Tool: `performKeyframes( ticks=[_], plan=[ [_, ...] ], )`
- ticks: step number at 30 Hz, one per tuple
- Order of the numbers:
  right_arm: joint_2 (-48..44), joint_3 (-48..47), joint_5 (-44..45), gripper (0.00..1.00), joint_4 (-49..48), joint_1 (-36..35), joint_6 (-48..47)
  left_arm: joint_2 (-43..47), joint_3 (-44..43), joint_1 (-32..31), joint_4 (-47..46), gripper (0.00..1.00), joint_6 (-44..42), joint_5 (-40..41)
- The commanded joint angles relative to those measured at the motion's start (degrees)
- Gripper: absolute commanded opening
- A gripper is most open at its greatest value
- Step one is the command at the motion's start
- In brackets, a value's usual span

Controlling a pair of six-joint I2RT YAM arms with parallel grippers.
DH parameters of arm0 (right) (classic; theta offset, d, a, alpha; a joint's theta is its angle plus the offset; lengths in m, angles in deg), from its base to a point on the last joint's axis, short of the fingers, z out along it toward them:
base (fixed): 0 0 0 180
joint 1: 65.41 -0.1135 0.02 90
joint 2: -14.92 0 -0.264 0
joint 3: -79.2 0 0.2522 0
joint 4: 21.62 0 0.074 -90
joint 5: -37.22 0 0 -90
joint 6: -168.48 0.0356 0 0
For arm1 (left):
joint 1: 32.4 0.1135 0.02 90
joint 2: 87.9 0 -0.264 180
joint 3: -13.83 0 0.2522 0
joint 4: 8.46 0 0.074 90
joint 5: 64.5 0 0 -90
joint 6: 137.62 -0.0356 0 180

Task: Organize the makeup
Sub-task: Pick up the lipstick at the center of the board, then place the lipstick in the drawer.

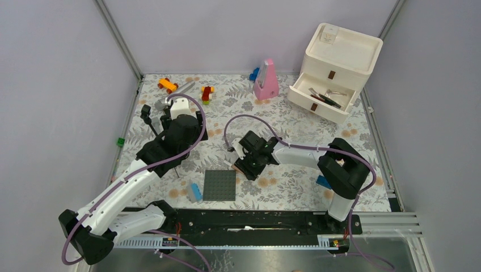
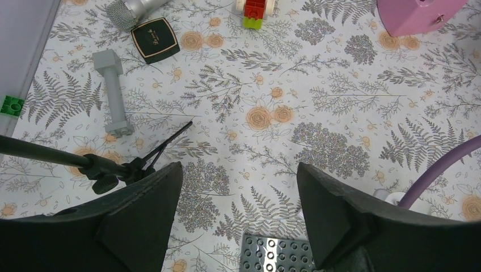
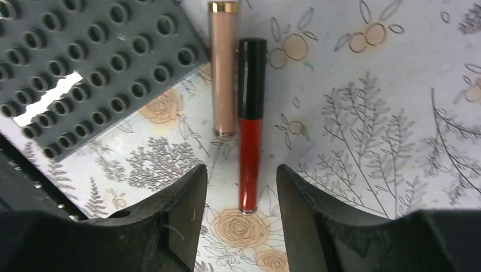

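R gripper (image 3: 239, 190) spread over red gloss tube (image 3: 250, 148), prob. no contact.

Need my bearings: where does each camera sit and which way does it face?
Top external: above and behind the bases, looking down on the table; left arm and right arm show.
Left wrist: on the left arm, looking forward and down toward the black compact; its open jaws fill the bottom.
Right wrist: close over the table, looking down at the red lip gloss; open jaws at bottom.
Shared: all three show the grey studded plate.
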Motion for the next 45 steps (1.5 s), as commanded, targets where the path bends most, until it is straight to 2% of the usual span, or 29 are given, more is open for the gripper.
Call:
performKeyframes(
  ticks=[1,4,6,9,10,16,21,26,30,34,39,45],
  plan=[
    [2.13,-0.63,9.44,0.54,6.52,-0.64,-0.64,0.74,-0.07,0.55,-2.30,0.81,-1.06,-0.35],
    [2.59,0.14,9.68,0.47,6.49,-0.64,-1.20,0.57,-0.07,0.89,-2.44,0.81,-1.21,-0.86],
    [3.24,0.37,9.71,0.33,5.82,-0.64,-0.90,0.61,-0.07,1.16,-2.48,0.81,-1.25,-1.00],
    [4.58,-0.50,11.83,0.06,4.89,-0.57,-0.06,0.72,-0.07,1.47,-2.49,0.81,-1.34,-1.08],
    [4.84,-0.70,12.91,0.00,4.38,-0.55,0.14,0.79,-0.03,1.58,-2.49,0.81,-1.34,-1.13],
    [4.10,-2.55,20.55,0.00,3.74,1.39,2.29,1.27,0.20,2.13,-2.62,0.81,-1.34,-1.36],
    [-2.37,-5.86,29.27,0.00,4.63,5.24,0.80,2.42,0.43,3.08,-2.62,0.81,-0.67,-0.94],
    [-13.91,-5.30,31.01,0.00,-1.60,10.62,-12.10,4.92,1.44,3.61,-3.02,0.81,0.10,0.68],
    [-18.44,-7.30,30.57,0.00,-5.66,18.27,-22.58,6.28,2.39,3.80,-5.14,0.81,-1.10,-2.67],
    [-18.11,-11.59,26.31,0.00,-6.13,24.95,-35.44,6.94,4.07,3.90,-9.91,0.79,-7.42,-12.42],
    [-11.30,-20.44,20.31,0.00,-0.82,32.86,-43.34,8.74,6.28,3.90,-12.89,0.79,-10.17,-21.81],
    [-0.91,-29.90,20.17,0.00,7.78,39.37,-48.33,8.20,6.54,3.90,-13.30,0.79,-10.13,-23.11]
  ],
)
